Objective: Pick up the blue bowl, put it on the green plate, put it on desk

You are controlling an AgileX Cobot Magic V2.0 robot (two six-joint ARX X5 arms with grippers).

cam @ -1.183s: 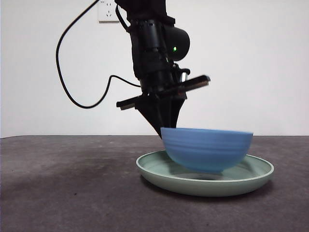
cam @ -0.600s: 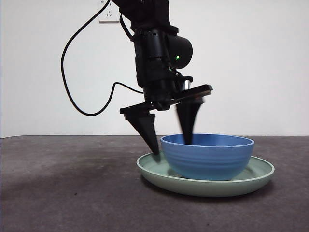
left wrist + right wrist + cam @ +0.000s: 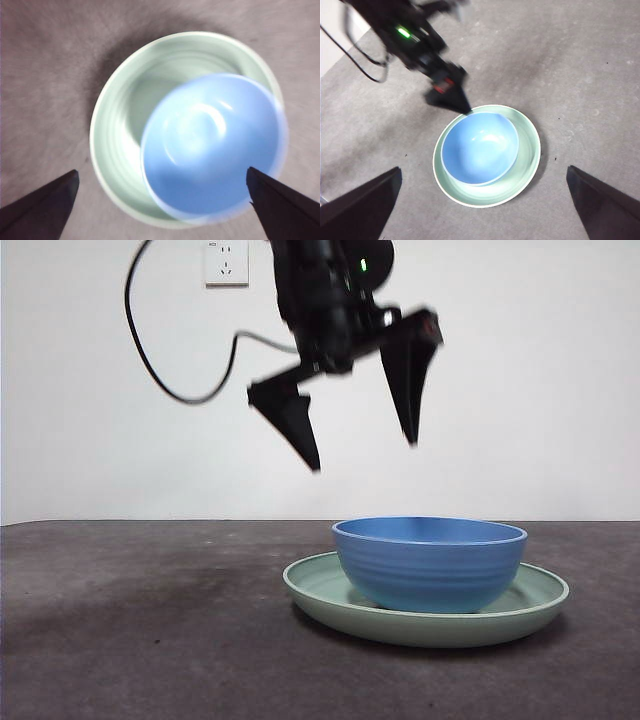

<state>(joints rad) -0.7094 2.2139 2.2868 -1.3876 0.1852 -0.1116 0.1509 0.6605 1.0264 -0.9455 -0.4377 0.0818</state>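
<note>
Front cam low, level across desk (image 3: 150, 640), near, both wrist cams look down, left closer, all share blue bowl (image 3: 428, 562) on green plate (image 3: 310, 585)

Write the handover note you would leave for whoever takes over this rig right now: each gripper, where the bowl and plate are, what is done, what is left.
Left gripper: open, empty, raised above the blue bowl.
Right gripper: open, empty, held high over the desk, away from the work.
Blue bowl: released, sitting in the green plate, off-centre towards one rim.
Green plate: flat on the desk.
Done: bowl placed on the plate.
Left: by the task line, putting it on the desk; nothing is gripped for that yet.
</note>
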